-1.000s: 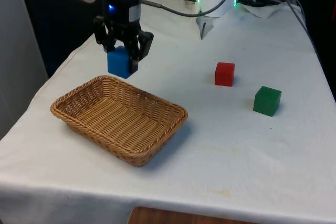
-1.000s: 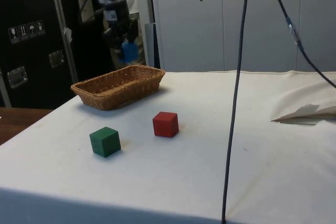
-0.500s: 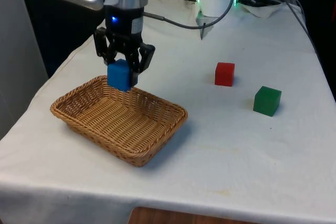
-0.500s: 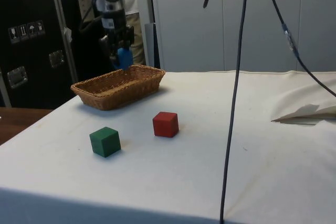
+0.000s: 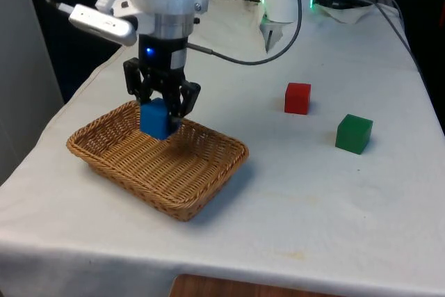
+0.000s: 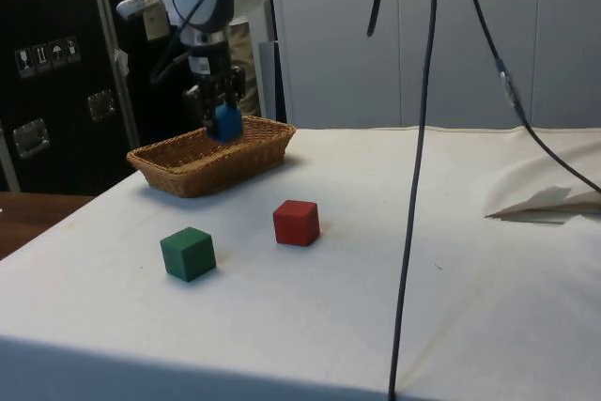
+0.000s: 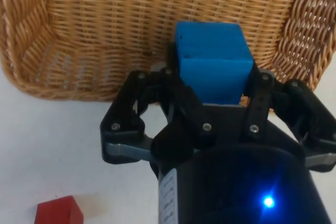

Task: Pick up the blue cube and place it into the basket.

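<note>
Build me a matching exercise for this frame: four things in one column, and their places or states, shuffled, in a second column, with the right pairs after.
Things:
1. blue cube
2. red cube
3. green cube
4. basket

Places or states:
A. on the cloth, nearest the front view's right edge
B. held in the gripper, off the surface
C. on the cloth, between the basket and the green cube in the front view
D. on the cloth directly under the gripper, nothing lying inside

Pairs: 1-B, 2-C, 3-A, 4-D
</note>
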Robot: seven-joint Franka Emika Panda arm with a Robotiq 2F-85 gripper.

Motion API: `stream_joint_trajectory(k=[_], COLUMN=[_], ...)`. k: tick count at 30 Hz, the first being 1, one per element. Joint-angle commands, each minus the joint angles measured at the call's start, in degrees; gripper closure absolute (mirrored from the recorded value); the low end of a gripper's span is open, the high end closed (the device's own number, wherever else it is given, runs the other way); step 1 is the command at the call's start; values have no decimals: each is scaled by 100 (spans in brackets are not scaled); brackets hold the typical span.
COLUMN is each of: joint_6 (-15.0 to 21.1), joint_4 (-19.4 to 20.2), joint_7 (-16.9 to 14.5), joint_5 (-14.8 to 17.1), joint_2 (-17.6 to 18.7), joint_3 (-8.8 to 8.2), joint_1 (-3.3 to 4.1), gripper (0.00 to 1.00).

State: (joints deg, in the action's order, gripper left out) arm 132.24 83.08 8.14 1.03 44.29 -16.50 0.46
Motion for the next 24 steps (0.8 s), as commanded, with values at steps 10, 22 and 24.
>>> stream_joint_trajectory(k=[10,22,24], joint_6=[-23,-86,-80], joint_4=[-132,-705,-871], joint_7=[29,23,34], joint_5=[-11,11,17], joint_2=[120,596,739], joint_3=[-6,-40,-52], joint_1=[-17,-52,-63], gripper=[97,97,97])
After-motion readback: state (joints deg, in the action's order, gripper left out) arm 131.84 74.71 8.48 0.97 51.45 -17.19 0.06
